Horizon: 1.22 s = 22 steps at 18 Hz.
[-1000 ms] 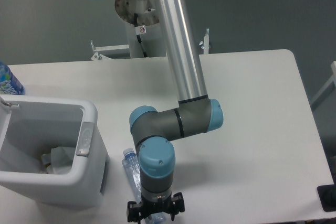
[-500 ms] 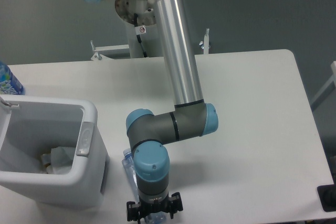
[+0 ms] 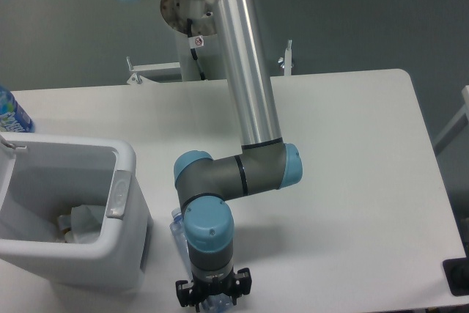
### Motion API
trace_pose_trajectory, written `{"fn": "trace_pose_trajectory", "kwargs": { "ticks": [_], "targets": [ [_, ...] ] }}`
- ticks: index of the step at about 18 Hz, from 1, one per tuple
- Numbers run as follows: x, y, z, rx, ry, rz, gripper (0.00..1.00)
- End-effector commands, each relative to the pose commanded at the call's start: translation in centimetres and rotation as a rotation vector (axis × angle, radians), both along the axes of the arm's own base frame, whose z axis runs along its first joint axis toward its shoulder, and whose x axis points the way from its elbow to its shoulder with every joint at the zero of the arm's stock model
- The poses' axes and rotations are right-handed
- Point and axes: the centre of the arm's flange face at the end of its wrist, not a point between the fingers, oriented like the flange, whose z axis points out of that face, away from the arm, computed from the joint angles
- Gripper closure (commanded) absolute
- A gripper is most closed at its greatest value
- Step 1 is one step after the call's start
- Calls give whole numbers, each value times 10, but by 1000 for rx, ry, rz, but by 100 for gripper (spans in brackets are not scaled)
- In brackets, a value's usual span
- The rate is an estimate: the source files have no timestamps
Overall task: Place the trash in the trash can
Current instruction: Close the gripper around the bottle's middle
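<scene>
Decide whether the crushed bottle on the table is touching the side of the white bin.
Apart. The fixed camera shows a strip of bare table between the crushed bottle and the bin wall.

We see the pincer (image 3: 212,302) low over the surface (image 3: 352,181), the bottle (image 3: 178,231) lying under it; left stands the bin (image 3: 124,159), the wrapper (image 3: 82,221) inside.

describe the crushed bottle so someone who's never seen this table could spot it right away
Start at the big white trash can at the table's left front. Just right of it, under the arm's blue-capped wrist, lies the crushed bottle. It is clear and flattened on the tabletop, mostly hidden by the wrist, unlike the crumpled paper inside the can.
</scene>
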Motion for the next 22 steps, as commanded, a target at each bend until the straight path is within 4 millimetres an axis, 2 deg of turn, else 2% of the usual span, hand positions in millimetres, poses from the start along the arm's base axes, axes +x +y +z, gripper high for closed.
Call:
{"fn": "trace_pose_trajectory", "kwargs": {
  "ticks": [1,2,10,12,22],
  "targets": [
    [0,0,1,1,1,0,29],
    [0,0,2,1,1,-1,30],
    [2,-2,-1,-4,-2,-1,30],
    [2,-2,2,-1,-1,-1,33],
    [1,-3,13,7,16,-28,33]
  ]
}}
